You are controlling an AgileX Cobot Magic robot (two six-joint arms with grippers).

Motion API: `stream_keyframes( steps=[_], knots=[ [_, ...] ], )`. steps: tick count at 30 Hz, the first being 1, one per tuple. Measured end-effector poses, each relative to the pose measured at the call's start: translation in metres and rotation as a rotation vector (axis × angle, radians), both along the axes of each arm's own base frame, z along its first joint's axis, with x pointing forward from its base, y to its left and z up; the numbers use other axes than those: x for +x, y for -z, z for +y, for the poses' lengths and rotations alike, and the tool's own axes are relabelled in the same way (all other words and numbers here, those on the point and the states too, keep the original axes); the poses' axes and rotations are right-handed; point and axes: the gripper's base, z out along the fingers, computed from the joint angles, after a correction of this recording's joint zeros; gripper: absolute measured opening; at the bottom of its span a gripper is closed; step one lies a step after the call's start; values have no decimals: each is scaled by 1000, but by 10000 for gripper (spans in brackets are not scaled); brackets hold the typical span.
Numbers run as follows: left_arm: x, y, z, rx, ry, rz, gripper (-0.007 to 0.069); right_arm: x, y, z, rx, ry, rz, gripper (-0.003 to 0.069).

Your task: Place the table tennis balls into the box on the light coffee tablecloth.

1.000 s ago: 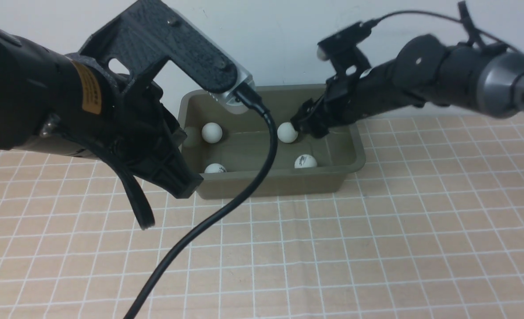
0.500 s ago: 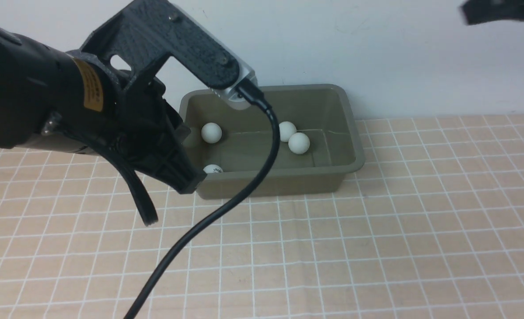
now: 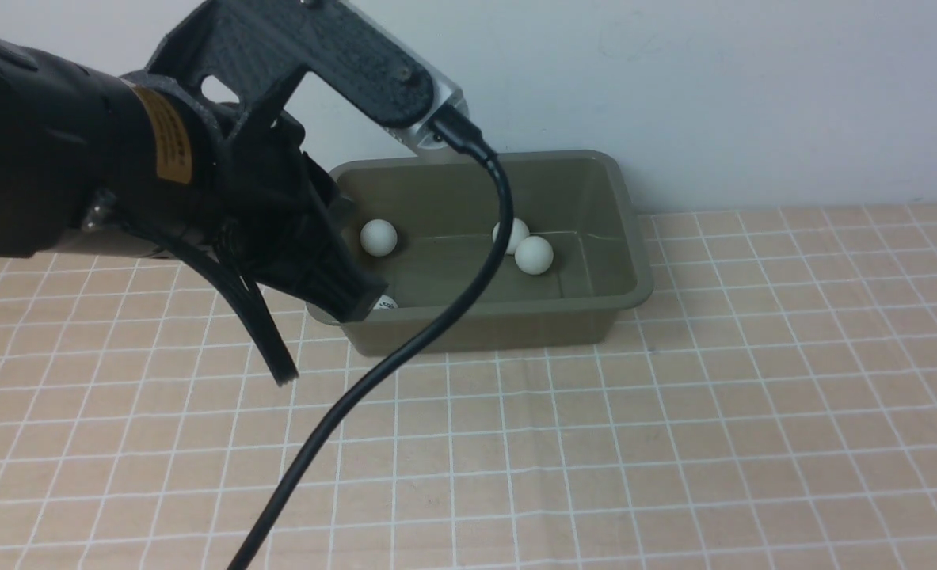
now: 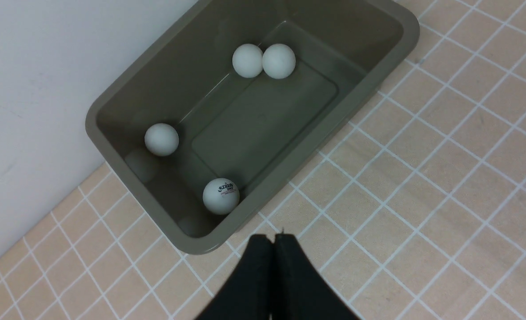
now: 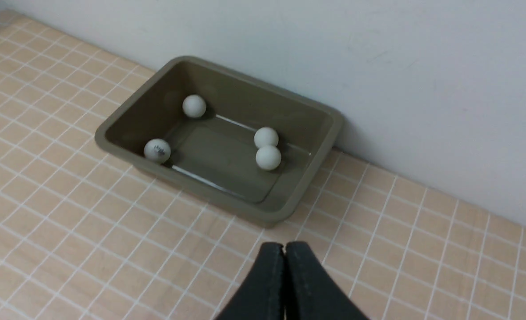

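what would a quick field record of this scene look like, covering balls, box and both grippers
container: olive-green box on the checked tablecloth
ball count: four, all inside the box
pair: one ball apparently touching another ball
lone ball: plain, apart from the rest
marked ball: black print, near a corner
balls on the cloth: none seen
left gripper: shut, empty, over the cloth beside the box
right gripper: shut, empty, over the cloth

The box (image 3: pixel 516 328) is olive-green all over, and the table tennis balls (image 3: pixel 534 255) are plain white, though the printed ball (image 4: pixel 220 196) bears small dark lettering. The light coffee tablecloth (image 3: pixel 674 443) is peach-tan with a grid of thin white lines; the wall (image 3: pixel 753 95) is pale grey-white. The left arm (image 3: pixel 32 190) and cable (image 3: pixel 405 356) are black, with an orange-yellow label (image 3: pixel 171 146) on the arm.
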Motion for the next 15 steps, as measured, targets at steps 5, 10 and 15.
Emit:
stream_keyframes(
  steps=[5,10,15],
  knots=[
    [0,0,0,-5,1,-5,-69,-56,46,-2,16,107,-40,-16],
    [0,-1,0,-12,-4,-3,-69,-92,94,-15,-21,292,-129,-16],
    [0,-1,-2,-31,-2,4,-69,-103,152,-22,-9,382,-173,-16]
  ],
)
